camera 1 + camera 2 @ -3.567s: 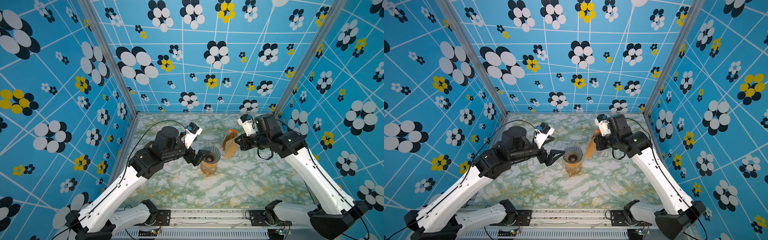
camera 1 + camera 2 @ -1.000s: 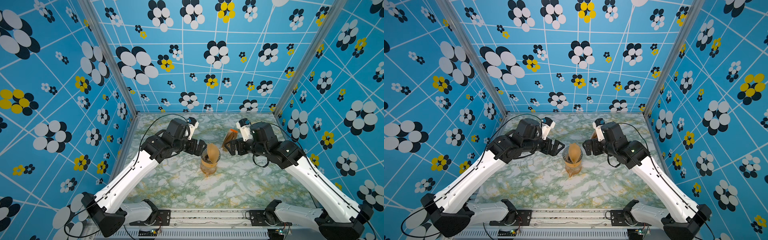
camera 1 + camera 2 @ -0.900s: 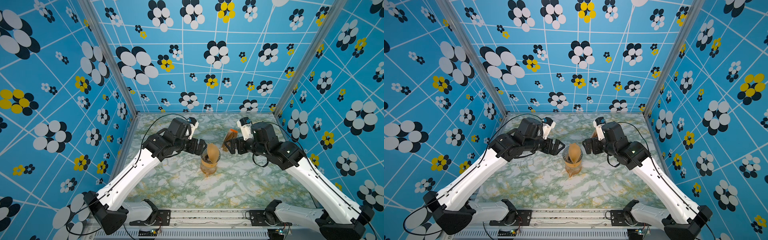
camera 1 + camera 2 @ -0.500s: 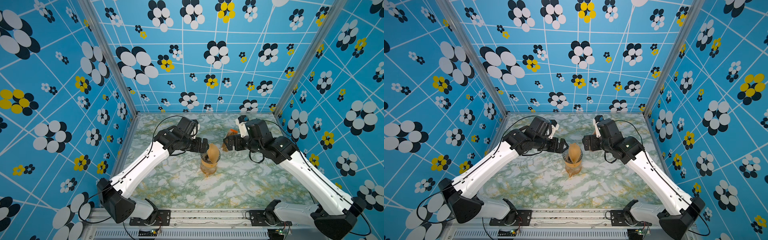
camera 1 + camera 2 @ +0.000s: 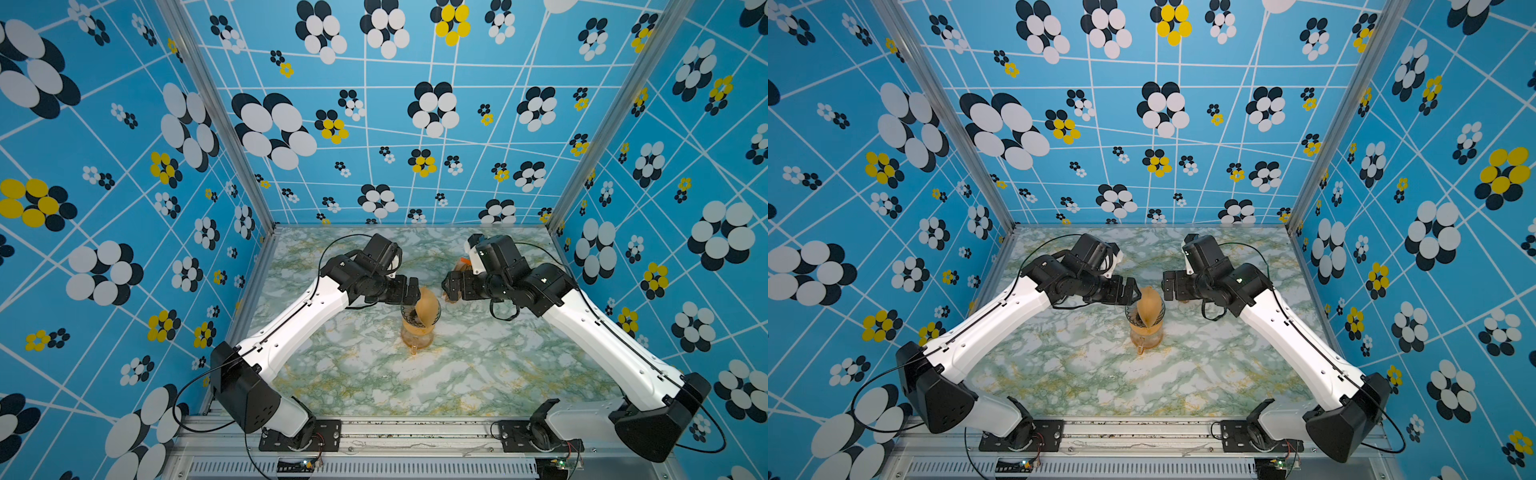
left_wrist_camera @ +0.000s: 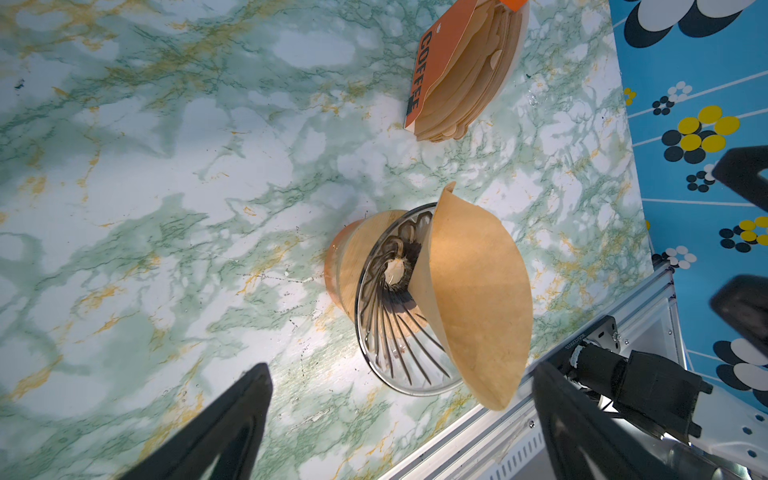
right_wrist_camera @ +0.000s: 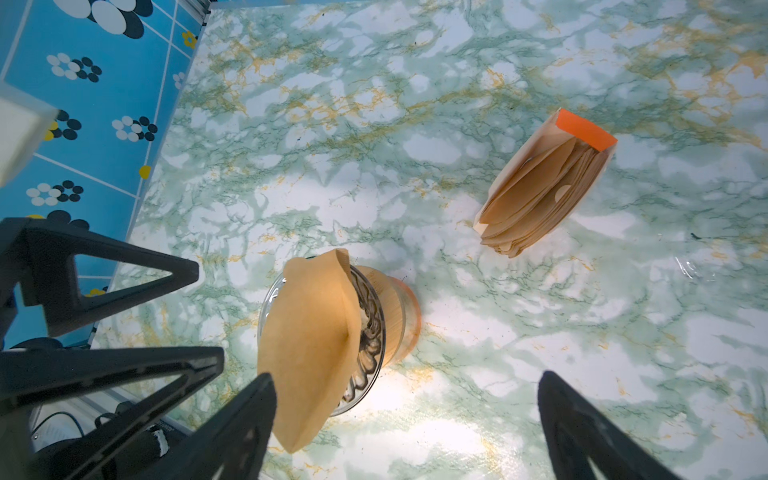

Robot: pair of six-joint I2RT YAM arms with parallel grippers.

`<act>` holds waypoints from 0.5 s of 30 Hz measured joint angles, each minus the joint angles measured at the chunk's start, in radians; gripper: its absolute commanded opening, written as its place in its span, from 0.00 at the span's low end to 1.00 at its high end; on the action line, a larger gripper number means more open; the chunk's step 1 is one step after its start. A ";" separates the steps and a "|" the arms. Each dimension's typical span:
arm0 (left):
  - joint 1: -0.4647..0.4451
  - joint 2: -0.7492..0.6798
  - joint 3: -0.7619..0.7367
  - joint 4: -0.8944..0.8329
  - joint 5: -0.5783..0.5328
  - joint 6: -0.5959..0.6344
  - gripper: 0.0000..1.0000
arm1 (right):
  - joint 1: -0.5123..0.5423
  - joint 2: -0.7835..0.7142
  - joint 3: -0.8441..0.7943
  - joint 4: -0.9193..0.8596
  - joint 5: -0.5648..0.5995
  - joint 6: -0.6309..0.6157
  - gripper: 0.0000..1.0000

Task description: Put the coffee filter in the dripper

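The coffee filter (image 5: 429, 308) stands tip-down in the dripper (image 5: 411, 322). It's flattened, its broad faces turned left and right, and it leans on the right half of the mouth, so the left ribs are bare. The left gripper (image 5: 413, 291) sits just left of it and the right gripper (image 5: 451, 289) just right, both with fingers spread wide and holding nothing, and it's too close to call which is nearer. Just behind and right of the dripper, the filter pack (image 6: 461, 70) reads "COFFEE" on its orange flap.
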 measured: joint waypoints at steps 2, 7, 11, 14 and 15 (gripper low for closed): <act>0.000 0.010 0.000 0.002 0.000 0.000 0.99 | 0.000 0.010 0.000 0.001 -0.014 0.000 0.99; 0.000 0.037 0.000 0.004 0.000 -0.004 0.99 | 0.000 0.052 0.000 0.000 -0.045 0.000 0.99; -0.004 0.054 0.000 0.006 0.000 -0.004 0.99 | 0.000 0.092 0.000 0.000 -0.064 0.003 0.99; -0.007 0.063 0.000 0.006 0.000 -0.003 0.99 | 0.000 0.114 0.000 0.000 -0.079 0.003 0.99; -0.008 0.067 0.000 0.006 0.000 -0.004 0.99 | 0.000 0.120 0.000 0.000 -0.083 0.004 0.99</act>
